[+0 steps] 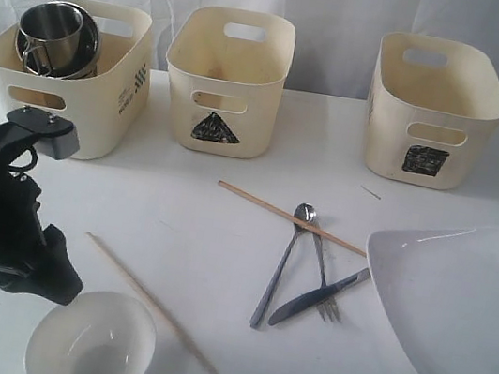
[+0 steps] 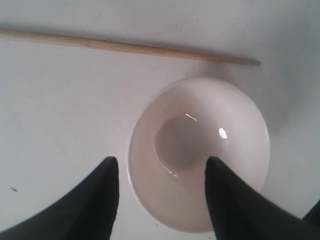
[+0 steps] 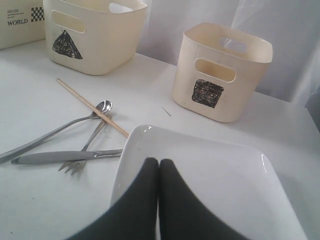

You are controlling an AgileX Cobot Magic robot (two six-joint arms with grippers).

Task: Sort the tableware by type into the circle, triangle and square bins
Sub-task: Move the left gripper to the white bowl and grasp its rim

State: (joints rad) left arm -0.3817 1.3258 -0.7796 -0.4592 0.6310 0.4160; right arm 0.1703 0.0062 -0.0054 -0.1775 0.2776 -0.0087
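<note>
A small white bowl (image 1: 92,342) sat closest, round and smooth and shiny inside, on the white table (image 1: 180,205). The left gripper (image 2: 162,160) hung right over it with its two black fingers spread wide apart. One finger was over the inside of the bowl and one was outside the rim, and nothing was held. I could not tell if a finger touched the bowl. Just beside the bowl lay a thin wooden chopstick (image 1: 150,302), long and straight. Near the middle of the table lay a second chopstick (image 1: 290,216). It rested across the tops of a shiny steel spoon (image 1: 279,268) and a steel fork (image 1: 321,274). A steel knife (image 1: 317,297) crossed the fork low down, and its far end reached close to a big white plate (image 1: 457,315). The plate was smooth, shallow and almost square with round corners. The right gripper (image 3: 159,162) was held short of the plate, pointing toward it, with its black fingers pressed tight together, holding nothing. Three cream bins with cut-out handles stood in a row at the back. The left bin (image 1: 102,97) held a shiny steel mug (image 1: 51,28), which seemed to sit inside a steel bowl (image 1: 86,52), though that part was hard to see. The middle bin (image 1: 227,79) had a black triangle drawn on its front. The right bin (image 1: 437,112) had a black square on its front.
</note>
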